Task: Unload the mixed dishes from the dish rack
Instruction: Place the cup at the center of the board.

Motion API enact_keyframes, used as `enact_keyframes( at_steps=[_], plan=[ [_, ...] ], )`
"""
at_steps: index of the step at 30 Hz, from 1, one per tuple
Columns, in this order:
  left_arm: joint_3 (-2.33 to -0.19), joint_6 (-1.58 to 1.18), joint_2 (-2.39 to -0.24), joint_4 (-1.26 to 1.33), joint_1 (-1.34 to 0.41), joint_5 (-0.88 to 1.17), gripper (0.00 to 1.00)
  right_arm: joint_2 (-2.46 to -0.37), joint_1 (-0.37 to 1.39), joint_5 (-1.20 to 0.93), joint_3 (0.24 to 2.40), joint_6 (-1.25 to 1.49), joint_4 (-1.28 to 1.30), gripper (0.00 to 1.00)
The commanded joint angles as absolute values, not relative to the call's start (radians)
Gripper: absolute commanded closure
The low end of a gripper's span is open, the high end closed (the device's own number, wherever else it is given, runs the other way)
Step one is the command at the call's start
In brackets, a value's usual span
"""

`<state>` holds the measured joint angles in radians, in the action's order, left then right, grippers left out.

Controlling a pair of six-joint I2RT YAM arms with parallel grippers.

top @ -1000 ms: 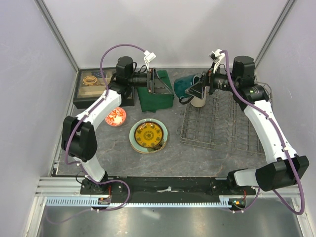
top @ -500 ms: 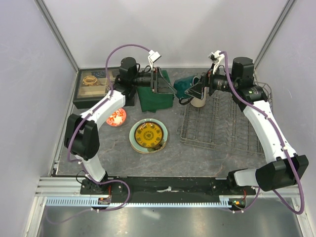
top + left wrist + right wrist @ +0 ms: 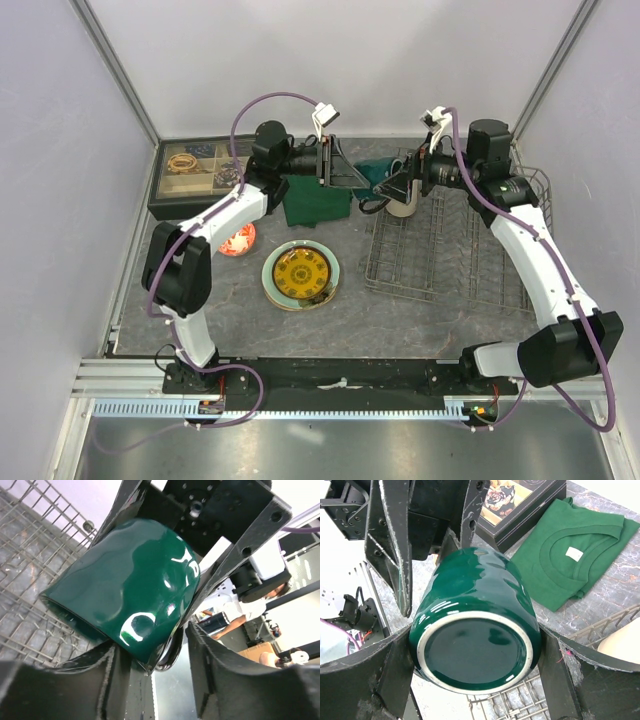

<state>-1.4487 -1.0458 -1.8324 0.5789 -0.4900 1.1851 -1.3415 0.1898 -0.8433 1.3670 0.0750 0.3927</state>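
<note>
While one small yellow patterned plate (image 3: pixel 300 272) is seen stacked on one pale green floral plate (image 3: pixel 268 281) nearest the arm bases, any third plate beneath cannot be made out. One red-and-white patterned bowl (image 3: pixel 237 238) is set to their left and the dish rack (image 3: pixel 450 255) to their right. Farther back, the one dark green handled mug (image 3: pixel 475 605) is gripped on its side above the rack's far left corner by the wide-set right gripper (image 3: pixel 394 188). The left gripper (image 3: pixel 352 176) is closing about its mouth end, contact undiscernible. One beige tumbler (image 3: pixel 405 207) is half hidden beneath.
</note>
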Motion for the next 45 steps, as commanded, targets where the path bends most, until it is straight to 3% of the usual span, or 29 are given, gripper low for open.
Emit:
enact_keyframes(
  at_steps=[1,4,9,13,23,26,30,42,45],
  plan=[
    [-1.47,-1.167,-1.848,0.747,-0.5,1.187,0.56,-1.31,0.192,-0.874,1.355,0.072,0.284,1.0],
    [-1.46,-1.21,-1.858,0.784,-0.502,1.187,0.7,-1.304,0.195,-0.87,1.333,0.074,0.265,1.0],
    [-1.447,-1.236,-1.862,0.822,-0.503,1.19,0.79,-1.295,0.196,-0.867,1.316,0.069,0.261,1.0],
    [-1.439,-1.239,-1.847,0.824,-0.503,1.192,0.98,-1.29,0.196,-0.868,1.305,0.06,0.262,0.97],
    [-1.391,-1.203,-1.789,0.825,-0.5,1.197,0.98,-1.278,0.198,-0.862,1.289,0.034,0.278,0.52],
    [-1.381,-1.207,-1.781,0.838,-0.499,1.196,0.98,-1.272,0.198,-0.861,1.284,0.029,0.281,0.45],
    [-1.365,-1.224,-1.772,0.867,-0.499,1.197,0.98,-1.273,0.198,-0.862,1.284,0.032,0.284,0.29],
    [-1.316,-1.272,-1.755,0.985,-0.497,1.193,0.98,-1.269,0.196,-0.871,1.281,0.052,0.282,0.02],
    [-1.309,-1.282,-1.755,1.003,-0.495,1.19,0.98,-1.272,0.196,-0.882,1.281,0.07,0.273,0.02]
  ],
)
